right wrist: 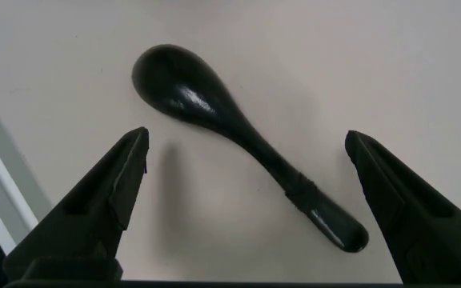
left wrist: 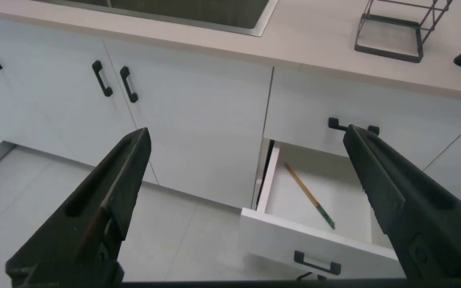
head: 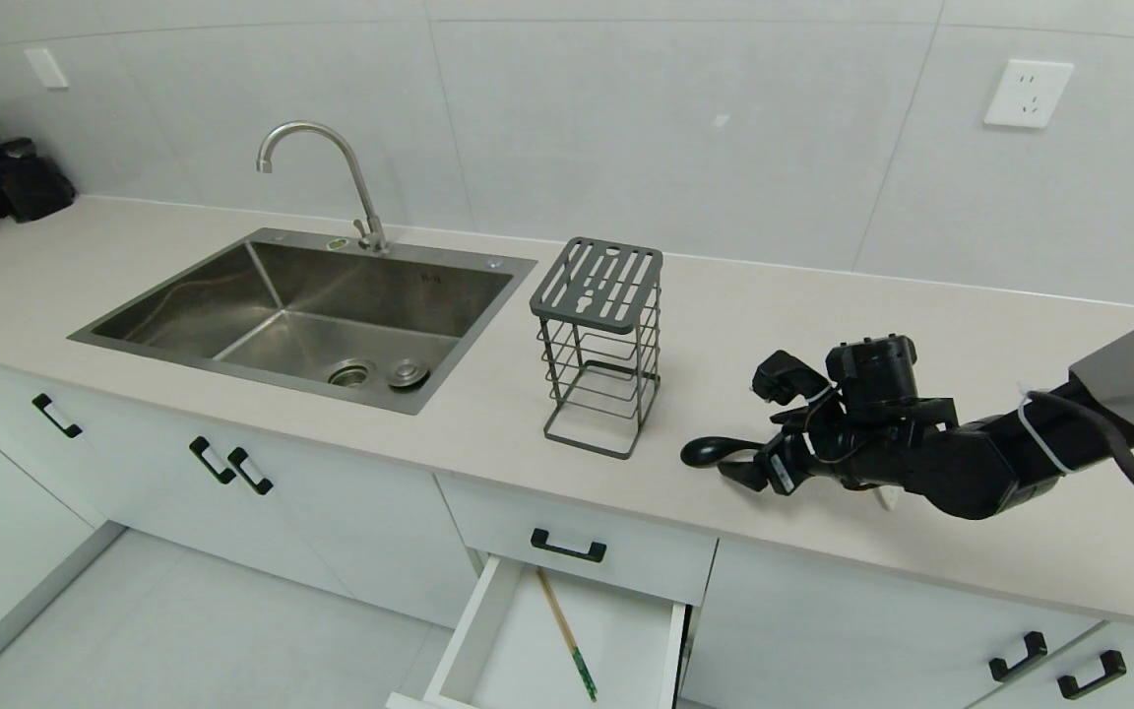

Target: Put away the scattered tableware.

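1. Now the right gripper (head: 760,425) is hanging wide open over the black spoon (right wrist: 184,84), holding nothing
2. The spoon is lying on the counter (head: 823,315)
3. The left gripper (left wrist: 246,144) is gaping wide and empty too
4. A crooked pinch could be sending the thin spoon sliding away

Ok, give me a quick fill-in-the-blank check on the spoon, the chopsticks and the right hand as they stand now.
1. The black spoon lies on the ____, under the right hand.
2. The right hand's fingers are ____.
3. The chopsticks lie inside the pulled-out ____.
4. The wire rack stands between the spoon and the ____.

Missing words: counter; open; drawer; sink.
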Robot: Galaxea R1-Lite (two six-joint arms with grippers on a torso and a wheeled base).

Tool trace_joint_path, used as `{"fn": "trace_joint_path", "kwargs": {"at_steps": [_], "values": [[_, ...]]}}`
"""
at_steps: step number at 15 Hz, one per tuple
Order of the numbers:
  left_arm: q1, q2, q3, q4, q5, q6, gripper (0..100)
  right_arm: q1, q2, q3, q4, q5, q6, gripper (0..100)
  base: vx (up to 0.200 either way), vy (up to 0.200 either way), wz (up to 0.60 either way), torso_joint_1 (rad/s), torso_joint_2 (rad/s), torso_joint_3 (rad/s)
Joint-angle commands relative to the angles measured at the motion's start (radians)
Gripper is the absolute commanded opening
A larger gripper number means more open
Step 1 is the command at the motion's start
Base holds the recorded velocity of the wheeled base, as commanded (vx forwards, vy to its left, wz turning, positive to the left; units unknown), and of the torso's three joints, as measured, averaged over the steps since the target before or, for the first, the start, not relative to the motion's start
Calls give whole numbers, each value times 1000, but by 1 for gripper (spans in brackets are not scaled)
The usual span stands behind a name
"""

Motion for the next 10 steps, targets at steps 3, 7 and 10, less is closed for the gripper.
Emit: {"fn": "trace_joint_path", "kwargs": {"at_steps": [3, 7, 10], "values": [[0, 0, 0, 0, 0, -1, 100, -1, 81, -62, -3, 0, 0, 100, 0, 0, 0, 0, 0, 0], [0, 0, 0, 0, 0, -1, 100, -1, 144, -134, -6, -1, 1, 100, 0, 0, 0, 0, 0, 0], [0, 0, 0, 0, 0, -1, 100, -1, 160, -135, -5, -1, 1, 100, 0, 0, 0, 0, 0, 0]]}}
